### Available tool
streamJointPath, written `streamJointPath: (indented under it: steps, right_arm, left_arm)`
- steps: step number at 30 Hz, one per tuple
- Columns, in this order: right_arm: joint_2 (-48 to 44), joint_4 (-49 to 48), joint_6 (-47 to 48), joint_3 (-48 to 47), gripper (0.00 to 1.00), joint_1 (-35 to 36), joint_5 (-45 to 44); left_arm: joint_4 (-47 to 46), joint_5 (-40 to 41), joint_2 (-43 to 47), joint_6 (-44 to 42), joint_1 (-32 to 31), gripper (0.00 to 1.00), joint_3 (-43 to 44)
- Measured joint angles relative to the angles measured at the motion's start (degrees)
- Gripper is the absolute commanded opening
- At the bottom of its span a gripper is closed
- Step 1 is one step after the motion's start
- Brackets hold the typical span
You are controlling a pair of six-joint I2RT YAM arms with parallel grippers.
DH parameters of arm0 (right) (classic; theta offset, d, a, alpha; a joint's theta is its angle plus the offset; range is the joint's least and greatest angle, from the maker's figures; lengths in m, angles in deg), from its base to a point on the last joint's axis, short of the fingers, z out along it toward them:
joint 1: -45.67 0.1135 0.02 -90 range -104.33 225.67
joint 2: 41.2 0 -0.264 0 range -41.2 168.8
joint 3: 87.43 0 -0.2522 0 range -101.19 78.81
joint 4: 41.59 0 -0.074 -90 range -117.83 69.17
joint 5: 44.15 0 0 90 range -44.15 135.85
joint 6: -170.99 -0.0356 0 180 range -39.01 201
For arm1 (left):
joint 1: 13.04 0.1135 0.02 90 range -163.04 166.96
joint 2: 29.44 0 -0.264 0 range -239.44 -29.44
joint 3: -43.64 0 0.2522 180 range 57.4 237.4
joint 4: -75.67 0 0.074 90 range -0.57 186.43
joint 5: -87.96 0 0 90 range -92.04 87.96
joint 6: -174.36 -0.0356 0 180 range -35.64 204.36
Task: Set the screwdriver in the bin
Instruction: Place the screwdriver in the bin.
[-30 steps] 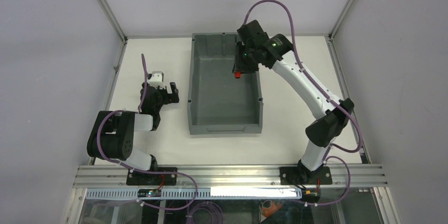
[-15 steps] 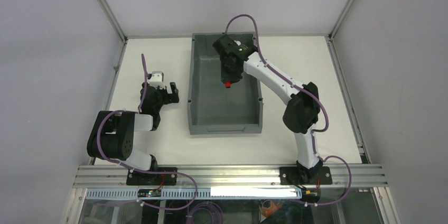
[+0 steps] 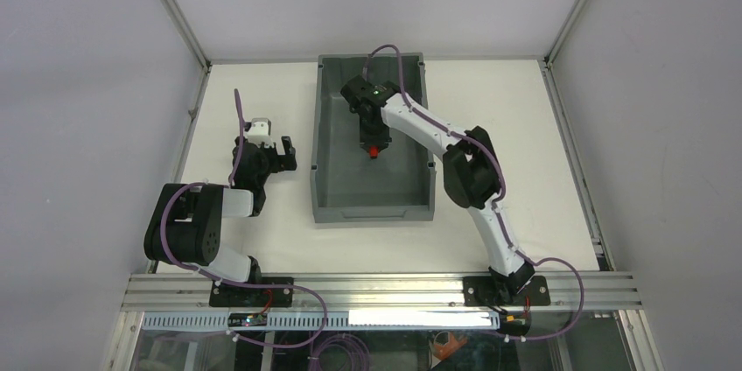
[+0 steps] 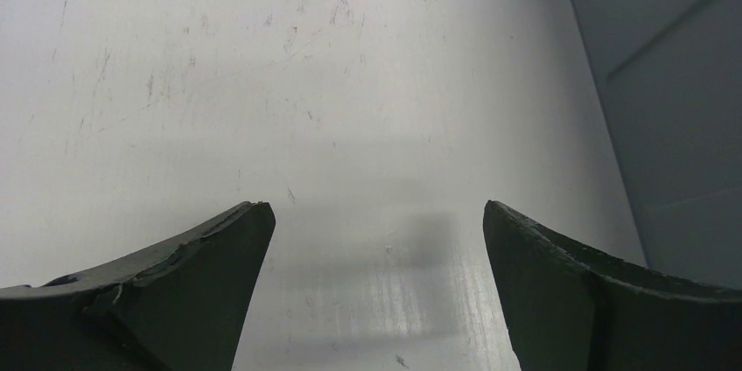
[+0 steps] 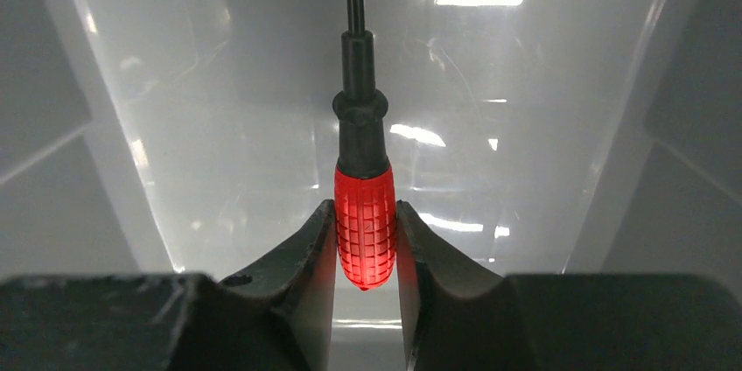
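Grey bin (image 3: 372,210) | right gripper (image 5: 365,207) clamps screwdriver (image 5: 363,213) over its floor | left gripper (image 4: 375,206) spread

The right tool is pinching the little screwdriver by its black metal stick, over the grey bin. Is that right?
Not quite. The right tool pinches the screwdriver by its red handle, not the black stick, which pokes out free in front. The right wrist view shows this. It is indeed over the grey bin.
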State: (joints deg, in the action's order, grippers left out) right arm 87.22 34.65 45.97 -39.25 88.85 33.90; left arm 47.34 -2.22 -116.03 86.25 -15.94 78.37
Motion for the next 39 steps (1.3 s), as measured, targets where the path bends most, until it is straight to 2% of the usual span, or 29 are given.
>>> streamJointPath:
  steps: [13, 28, 39]
  right_arm:
    - [7.19, -0.52, -0.09, -2.47, 0.15, 0.00, -0.61]
    - [8.63, -0.94, -1.09, -3.52, 0.44, -0.22, -0.61]
    - [8.68, 0.68, -0.87, -7.56, 0.48, -0.61, -0.24]
  left_arm:
    - [0.00, 0.00, 0.00, -0.02, 0.00, 0.99, 0.00]
    - [0.00, 0.00, 0.00, -0.02, 0.00, 0.99, 0.00]
    - [0.00, -0.02, 0.00, -0.02, 0.00, 0.99, 0.00]
